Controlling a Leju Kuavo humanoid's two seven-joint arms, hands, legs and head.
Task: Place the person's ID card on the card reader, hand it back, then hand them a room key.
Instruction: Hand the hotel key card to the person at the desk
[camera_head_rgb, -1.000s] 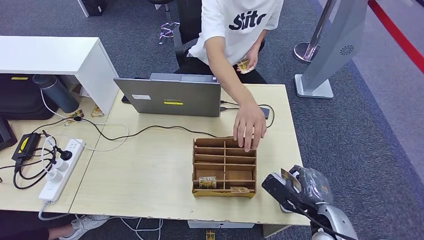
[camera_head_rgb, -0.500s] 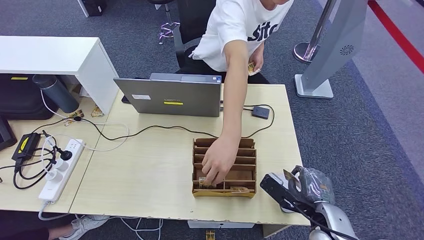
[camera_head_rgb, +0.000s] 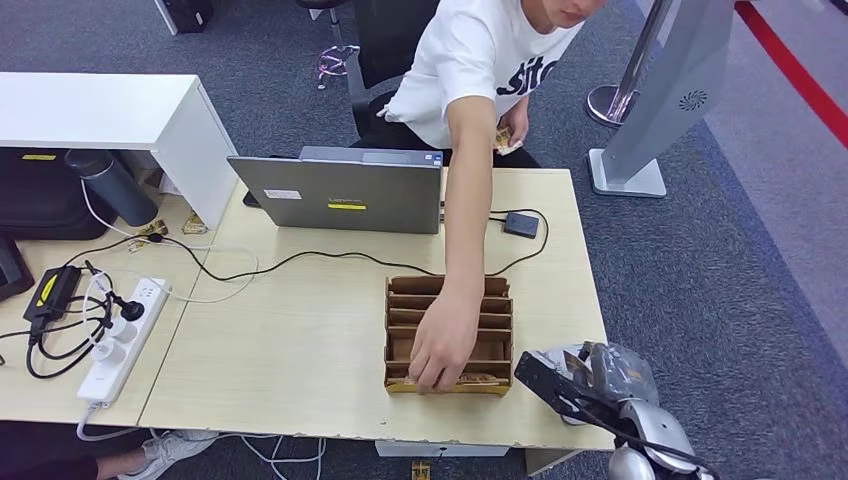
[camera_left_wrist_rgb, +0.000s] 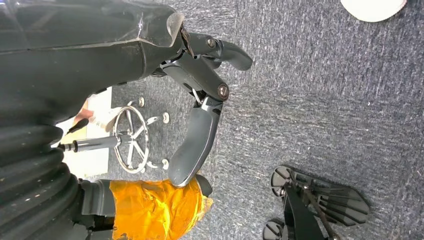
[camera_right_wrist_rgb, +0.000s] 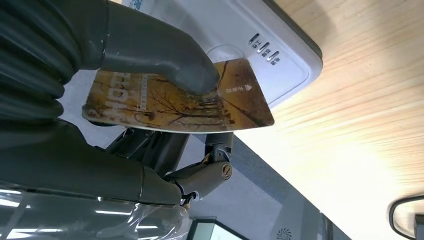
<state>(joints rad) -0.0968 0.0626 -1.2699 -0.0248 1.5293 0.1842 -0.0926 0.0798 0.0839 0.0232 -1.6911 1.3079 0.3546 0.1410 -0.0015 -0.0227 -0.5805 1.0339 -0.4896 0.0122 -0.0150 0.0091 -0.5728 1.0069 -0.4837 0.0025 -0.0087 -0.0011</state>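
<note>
**Right hand holds the ID card above the card reader**

Right hand (camera_right_wrist_rgb: 150, 145) pinches the ID card (camera_right_wrist_rgb: 175, 102) between its thick thumb and the dark fingers underneath. The card hangs just over the white card reader (camera_right_wrist_rgb: 280, 55), which lies on the desk's near right corner.

From largest to smallest: the light wooden desk (camera_head_rgb: 300, 340); a person in a white shirt (camera_head_rgb: 480, 60) leaning across it; a grey laptop (camera_head_rgb: 340, 190); a brown wooden card organiser (camera_head_rgb: 450, 330), where the person's hand (camera_head_rgb: 440, 345) reaches into the front row.

Left hand (camera_left_wrist_rgb: 200, 95) hangs over grey carpet, fingers apart, holding nothing.
</note>
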